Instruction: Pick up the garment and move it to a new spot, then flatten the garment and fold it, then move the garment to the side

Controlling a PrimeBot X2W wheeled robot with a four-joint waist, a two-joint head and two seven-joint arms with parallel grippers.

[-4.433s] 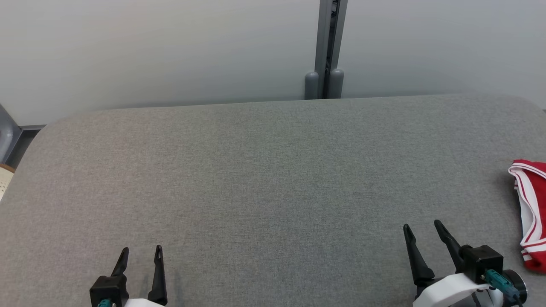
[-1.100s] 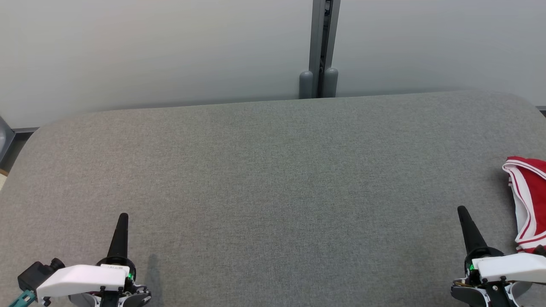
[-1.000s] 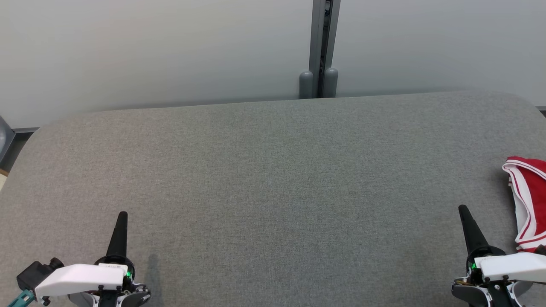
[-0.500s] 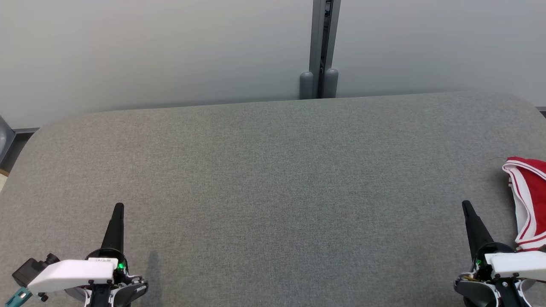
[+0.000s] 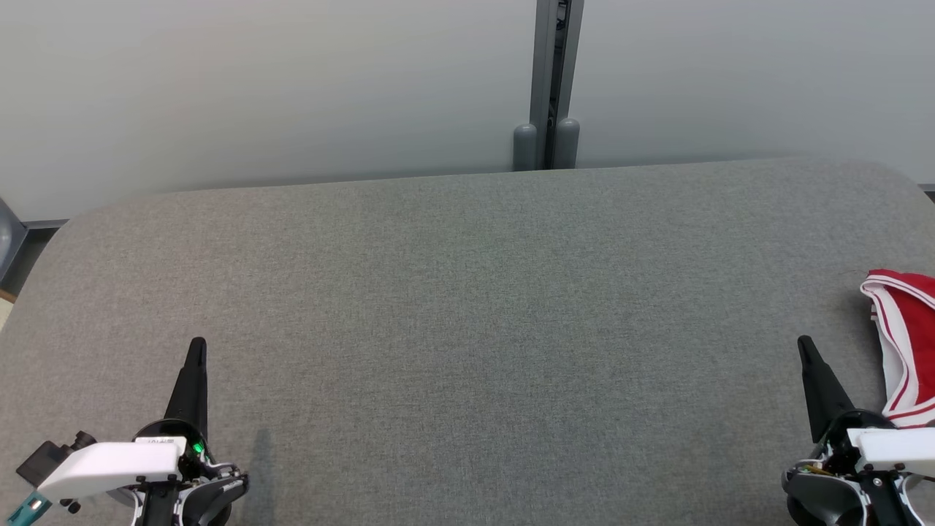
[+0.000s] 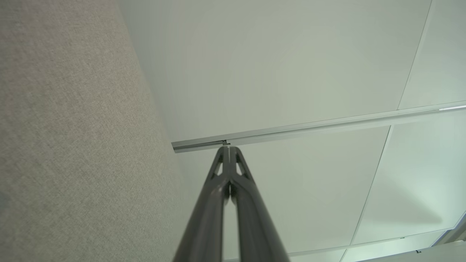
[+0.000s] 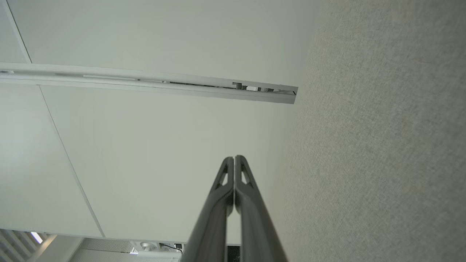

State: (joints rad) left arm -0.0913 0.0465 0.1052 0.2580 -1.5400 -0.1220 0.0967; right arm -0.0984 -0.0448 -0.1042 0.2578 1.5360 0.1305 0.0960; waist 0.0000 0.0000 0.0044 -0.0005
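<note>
1. Here, the left hand [image 5: 196, 349] is seen at the lower left above the grey tabletop [image 5: 467, 292], its two dark fingers pressed together on nothing.
2. The right hand [image 5: 806, 348] is seen at the lower right, likewise closed and empty.
3. The red garment [image 5: 913, 321], trimmed in white stripes, is found folded at the tabletop's right edge, just beside the right hand and partly cut off by the frame.
4. Both hands are pointed toward the pale wall [image 5: 256, 88].
</note>
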